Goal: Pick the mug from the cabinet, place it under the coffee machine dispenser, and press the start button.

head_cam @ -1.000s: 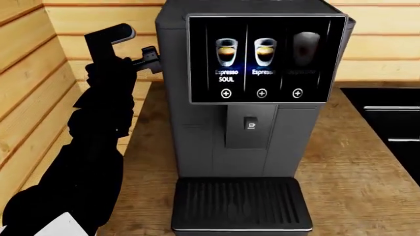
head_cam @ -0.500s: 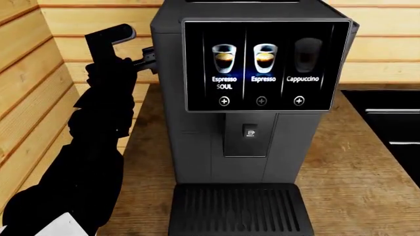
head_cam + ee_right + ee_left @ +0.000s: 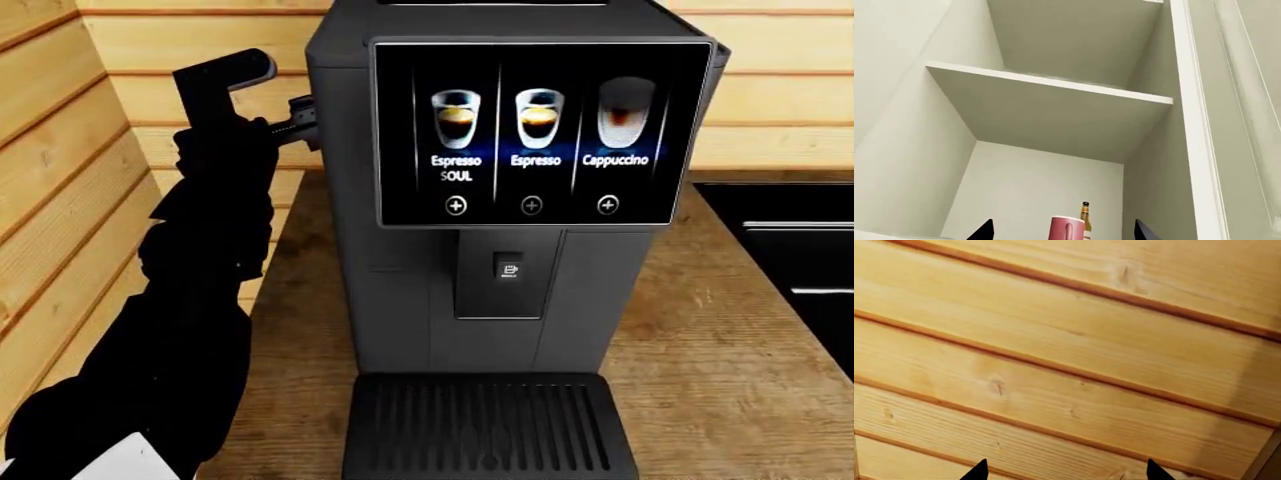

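Right wrist view: spread right pincer lines up on the mug inside the cabinet. A bottle stands just behind the mug; overreach could topple it.

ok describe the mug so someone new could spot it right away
In the right wrist view, look inside the open white cabinet, below its shelf, near the back wall. The mug stands there, a pink-red cylinder. Behind it is a thin bottle, taller, narrower and brownish.

Kitchen: coffee machine, wooden counter.
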{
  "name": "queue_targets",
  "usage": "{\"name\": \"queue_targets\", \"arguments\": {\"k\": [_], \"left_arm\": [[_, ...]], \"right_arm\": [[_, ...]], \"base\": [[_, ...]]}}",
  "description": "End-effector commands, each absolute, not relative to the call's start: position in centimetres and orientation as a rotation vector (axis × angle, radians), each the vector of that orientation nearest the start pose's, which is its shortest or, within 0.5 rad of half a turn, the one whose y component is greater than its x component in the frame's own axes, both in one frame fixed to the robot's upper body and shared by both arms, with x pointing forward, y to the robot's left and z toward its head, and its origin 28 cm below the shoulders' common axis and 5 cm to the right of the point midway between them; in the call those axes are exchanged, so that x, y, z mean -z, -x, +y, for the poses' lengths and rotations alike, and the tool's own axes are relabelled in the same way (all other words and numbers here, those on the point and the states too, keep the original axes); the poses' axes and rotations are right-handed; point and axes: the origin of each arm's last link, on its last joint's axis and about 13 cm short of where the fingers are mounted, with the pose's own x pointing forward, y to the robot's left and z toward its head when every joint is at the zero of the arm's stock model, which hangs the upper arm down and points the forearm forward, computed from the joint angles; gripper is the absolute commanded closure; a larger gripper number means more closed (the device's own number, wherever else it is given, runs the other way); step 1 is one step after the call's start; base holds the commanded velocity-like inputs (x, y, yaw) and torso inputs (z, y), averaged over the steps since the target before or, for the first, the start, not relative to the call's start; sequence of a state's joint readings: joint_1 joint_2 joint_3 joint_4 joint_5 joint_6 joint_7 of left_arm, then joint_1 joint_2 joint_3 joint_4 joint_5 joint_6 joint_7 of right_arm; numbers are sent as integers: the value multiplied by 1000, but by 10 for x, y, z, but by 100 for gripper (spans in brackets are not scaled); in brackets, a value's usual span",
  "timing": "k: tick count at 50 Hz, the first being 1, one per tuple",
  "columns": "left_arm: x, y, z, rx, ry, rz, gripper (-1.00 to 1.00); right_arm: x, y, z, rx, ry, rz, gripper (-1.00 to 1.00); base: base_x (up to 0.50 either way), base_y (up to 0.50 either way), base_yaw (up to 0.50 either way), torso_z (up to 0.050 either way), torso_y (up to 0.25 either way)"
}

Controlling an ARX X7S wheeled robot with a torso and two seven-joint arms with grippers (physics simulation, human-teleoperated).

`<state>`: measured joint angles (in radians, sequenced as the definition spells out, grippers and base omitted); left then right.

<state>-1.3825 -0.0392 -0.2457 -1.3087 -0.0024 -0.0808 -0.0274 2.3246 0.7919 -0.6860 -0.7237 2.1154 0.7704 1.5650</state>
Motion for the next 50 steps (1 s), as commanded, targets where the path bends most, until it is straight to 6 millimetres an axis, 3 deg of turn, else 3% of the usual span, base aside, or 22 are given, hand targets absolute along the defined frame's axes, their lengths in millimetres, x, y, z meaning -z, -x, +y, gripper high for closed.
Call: {"name": "queue_targets", "arguments": {"k": [1,5,25,50], "left_arm": [[-210,-436,226,-111,233,6,-100],[-210,-436,226,-112,234,8,-100],[-210,-436,226,-117,246,13,-100],[-210,-436,226,-115,248,10,-100]], "right_arm": [[-459,-68,-80,-11,149,-897,-100],[-472,-71,-78,-24,116,-880,-100],[-521,-147,-78,18,9,-554,-100],[-547,-194,-69,9,30,-434,-100]], "base": [[0,0,0,0,0],[0,0,0,0,0],[0,0,0,0,0],[0,0,0,0,0]]}}
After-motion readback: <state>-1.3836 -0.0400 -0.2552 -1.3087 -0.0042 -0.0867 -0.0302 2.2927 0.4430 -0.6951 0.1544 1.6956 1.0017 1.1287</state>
